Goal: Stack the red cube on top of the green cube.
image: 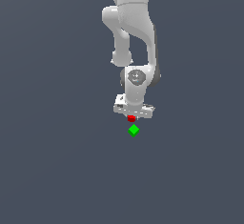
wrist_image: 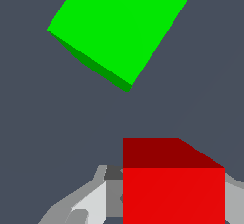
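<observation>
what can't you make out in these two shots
- Claw fingertips: exterior view too small, wrist view blocked by the red cube; whether it grips is unclear.
- Red cube's lower part: cut off by the wrist view's edge.
- Red cube height over the floor: no cue in either view.
- Green cube underside: hidden by its own body.

My gripper [image: 133, 111] is white with grey shading, as is my arm [image: 133, 23] above it. The red cube [image: 131, 118] is plain bright red, darker red on its shaded face. The green cube [image: 134, 130] is plain bright green. The surface [image: 47, 147] is uniform slate grey.
</observation>
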